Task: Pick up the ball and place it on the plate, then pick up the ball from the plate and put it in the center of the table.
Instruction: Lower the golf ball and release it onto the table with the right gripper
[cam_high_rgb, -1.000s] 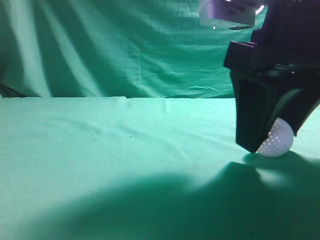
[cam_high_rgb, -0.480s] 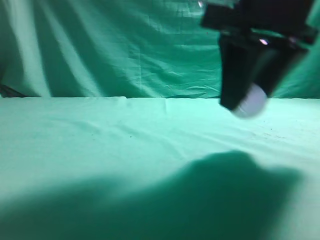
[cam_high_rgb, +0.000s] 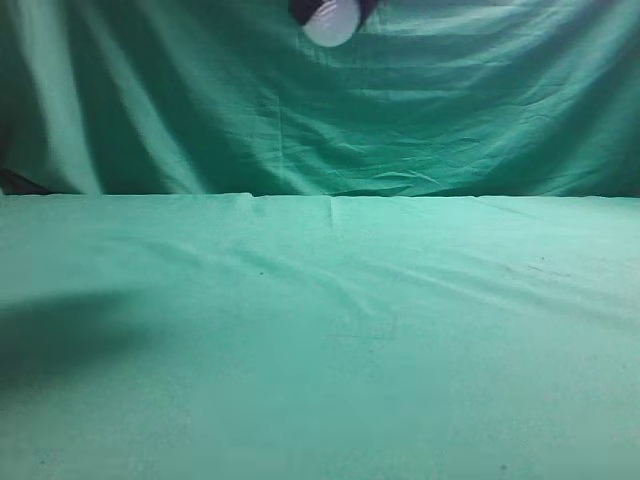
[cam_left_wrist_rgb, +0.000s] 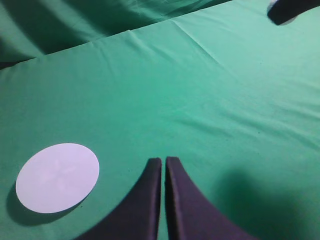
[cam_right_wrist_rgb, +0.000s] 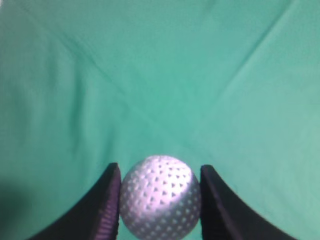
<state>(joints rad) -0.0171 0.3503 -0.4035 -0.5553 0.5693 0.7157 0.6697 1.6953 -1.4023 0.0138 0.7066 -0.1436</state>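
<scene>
Green cloth covers the table (cam_high_rgb: 320, 330) and hangs behind it. The right gripper (cam_right_wrist_rgb: 160, 200) is clamped on the ball (cam_right_wrist_rgb: 160, 196), held high above the cloth; the left gripper (cam_left_wrist_rgb: 164, 172) hangs with fingers together, holding nothing. The plate (cam_left_wrist_rgb: 57, 177) is bare, so placing the ball there and returning it to center both remain.
</scene>
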